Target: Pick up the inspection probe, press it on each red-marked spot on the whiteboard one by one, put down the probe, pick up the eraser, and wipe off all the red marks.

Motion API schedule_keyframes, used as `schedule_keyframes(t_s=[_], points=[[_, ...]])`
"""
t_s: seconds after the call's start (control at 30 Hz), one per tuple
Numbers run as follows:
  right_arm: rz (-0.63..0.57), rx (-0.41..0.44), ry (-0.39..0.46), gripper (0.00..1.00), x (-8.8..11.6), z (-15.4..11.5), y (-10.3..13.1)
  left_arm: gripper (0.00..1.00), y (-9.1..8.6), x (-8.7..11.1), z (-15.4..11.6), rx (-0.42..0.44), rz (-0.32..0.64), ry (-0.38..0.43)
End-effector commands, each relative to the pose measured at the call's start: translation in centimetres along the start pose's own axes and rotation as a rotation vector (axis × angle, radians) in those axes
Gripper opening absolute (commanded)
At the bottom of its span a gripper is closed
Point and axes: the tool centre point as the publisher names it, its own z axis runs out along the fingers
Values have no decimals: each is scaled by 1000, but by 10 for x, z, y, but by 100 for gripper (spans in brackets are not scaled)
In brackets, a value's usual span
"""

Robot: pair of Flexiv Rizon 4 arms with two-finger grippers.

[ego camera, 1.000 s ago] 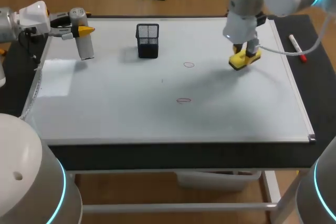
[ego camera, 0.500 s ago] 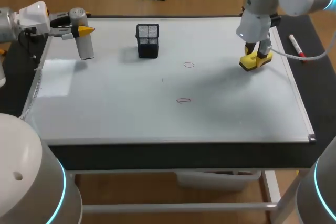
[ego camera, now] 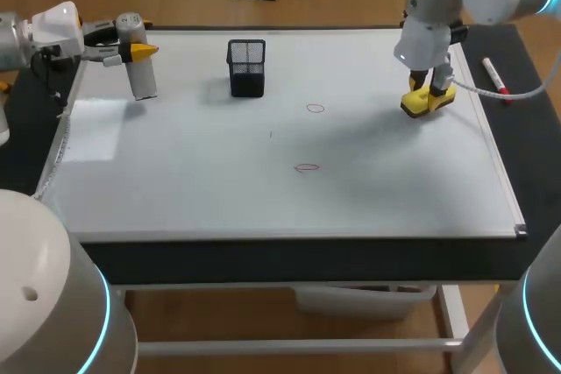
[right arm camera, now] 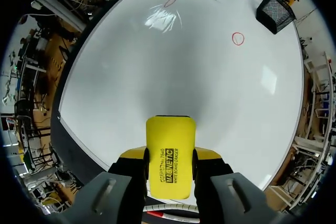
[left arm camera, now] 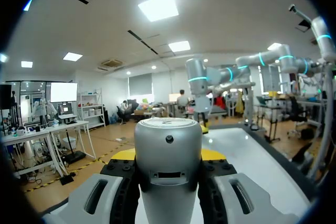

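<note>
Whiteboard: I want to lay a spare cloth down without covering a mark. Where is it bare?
The near strip of the whiteboard, between the nearer red mark and the front edge, is bare, as is the left side in front of the probe. Crowded: the far edge, with probe, mesh holder and eraser, and the middle, by the farther red mark.

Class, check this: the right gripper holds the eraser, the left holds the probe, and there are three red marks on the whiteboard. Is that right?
Wrong on the count: the head view shows two red marks on the whiteboard, not three. The right gripper holds the eraser, the left gripper the probe.
</note>
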Motion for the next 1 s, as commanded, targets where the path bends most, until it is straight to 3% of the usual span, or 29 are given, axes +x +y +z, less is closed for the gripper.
schedule_keyframes(t_s=[0.03,0.27,0.53,1.0], points=[[-1,1,3,0,-1,-1,-1,0,-2,1,0,-2,0,-2],[-1,1,3,0,-1,-1,-1,0,-2,2,1,-4,2,7],[-1,1,3,0,-1,-1,-1,0,-10,27,22,11,24,94],[-1,1,3,0,-1,-1,-1,0,-18,81,83,47,31,297]])
